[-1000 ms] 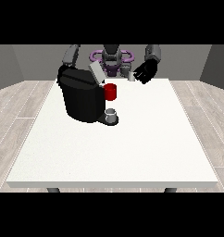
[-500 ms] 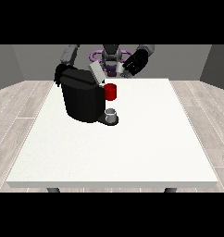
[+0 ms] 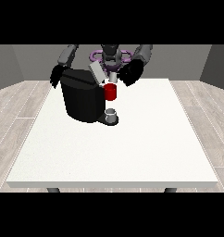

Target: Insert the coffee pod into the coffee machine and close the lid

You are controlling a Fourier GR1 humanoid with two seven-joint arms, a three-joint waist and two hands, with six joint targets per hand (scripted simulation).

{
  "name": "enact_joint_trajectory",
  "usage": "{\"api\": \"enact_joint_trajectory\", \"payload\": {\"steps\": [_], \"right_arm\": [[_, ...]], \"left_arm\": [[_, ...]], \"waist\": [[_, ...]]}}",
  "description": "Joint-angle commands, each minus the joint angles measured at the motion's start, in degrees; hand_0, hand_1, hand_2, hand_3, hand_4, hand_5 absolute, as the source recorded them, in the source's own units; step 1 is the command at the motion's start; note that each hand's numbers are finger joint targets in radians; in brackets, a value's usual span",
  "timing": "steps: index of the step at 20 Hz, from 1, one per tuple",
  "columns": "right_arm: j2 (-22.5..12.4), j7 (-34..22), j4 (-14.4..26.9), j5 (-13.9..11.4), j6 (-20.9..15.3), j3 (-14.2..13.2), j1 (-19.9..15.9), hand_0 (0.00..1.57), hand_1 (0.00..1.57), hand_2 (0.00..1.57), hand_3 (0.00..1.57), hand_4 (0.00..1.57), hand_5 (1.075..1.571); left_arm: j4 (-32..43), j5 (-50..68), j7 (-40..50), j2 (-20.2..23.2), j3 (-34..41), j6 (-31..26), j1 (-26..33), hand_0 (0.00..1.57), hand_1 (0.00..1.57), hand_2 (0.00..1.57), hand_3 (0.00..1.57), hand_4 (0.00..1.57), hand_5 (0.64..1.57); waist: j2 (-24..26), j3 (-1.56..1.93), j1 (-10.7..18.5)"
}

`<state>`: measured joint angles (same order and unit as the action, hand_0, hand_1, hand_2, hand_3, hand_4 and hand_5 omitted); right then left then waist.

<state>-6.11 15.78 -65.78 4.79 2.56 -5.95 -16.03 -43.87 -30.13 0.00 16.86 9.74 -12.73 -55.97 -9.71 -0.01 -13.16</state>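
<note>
A black coffee machine (image 3: pixel 81 99) stands at the table's back left, its grey lid (image 3: pixel 97 72) tilted up and open. A red part (image 3: pixel 110 91) sticks out of its front, above a small grey cup (image 3: pixel 112 114) on the machine's base. The hand at the view's right (image 3: pixel 129 73) hovers just right of the lid, close to a small white thing (image 3: pixel 113 77) that may be the coffee pod; whether it holds it is unclear. The hand at the view's left (image 3: pixel 55 76) rests against the machine's upper left corner.
The white table (image 3: pixel 132 143) spreads wide in front of and to the right of the machine. The robot's body (image 3: pixel 111 56) stands right behind the machine.
The hand at the view's right has moved left and slightly down towards the open lid. The hand at the view's left has moved a little left; the machine has stayed put.
</note>
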Motion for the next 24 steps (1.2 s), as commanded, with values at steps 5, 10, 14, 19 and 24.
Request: {"api": "enact_joint_trajectory", "payload": {"steps": [5,10,14,19,24], "right_arm": [[-1.4,4.9,-0.1,-1.1,4.0,1.8,-2.0,0.0,0.0,0.0,0.0,0.0,1.571],[-1.5,5.1,2.8,0.7,6.3,0.7,-4.6,0.0,0.0,0.0,0.0,0.18,1.571],[-0.4,4.8,1.1,-1.0,4.7,2.3,-4.3,0.0,0.0,0.0,0.0,0.29,1.571],[-2.3,5.0,3.9,0.2,5.6,-0.1,-6.5,0.0,0.0,0.0,0.0,0.17,1.571],[-2.7,6.2,5.9,-0.4,6.1,0.0,-7.2,0.0,0.0,0.0,0.0,0.19,1.571]], "left_arm": [[2.6,2.0,1.0,5.1,3.9,-0.4,-8.0,1.49,1.49,1.48,1.41,0.6,1.571],[2.8,3.0,3.0,4.3,4.5,-0.2,-10.7,1.46,1.46,1.48,1.37,0.6,1.571],[4.6,2.4,1.4,5.9,4.3,0.1,-9.8,1.46,1.46,1.48,1.34,0.62,1.571],[4.6,1.3,1.2,7.7,3.0,-2.0,-11.2,1.49,1.49,1.51,1.44,0.7,1.571],[4.4,1.8,0.7,7.3,3.9,-0.1,-12.1,1.45,1.45,1.47,1.36,0.65,1.571]], "waist": [[-6.9,0.02,-2.4],[-8.3,0.04,-1.9],[-8.4,0.01,-2.8],[-10.0,0.02,-2.6],[-11.2,0.02,-2.5]]}}
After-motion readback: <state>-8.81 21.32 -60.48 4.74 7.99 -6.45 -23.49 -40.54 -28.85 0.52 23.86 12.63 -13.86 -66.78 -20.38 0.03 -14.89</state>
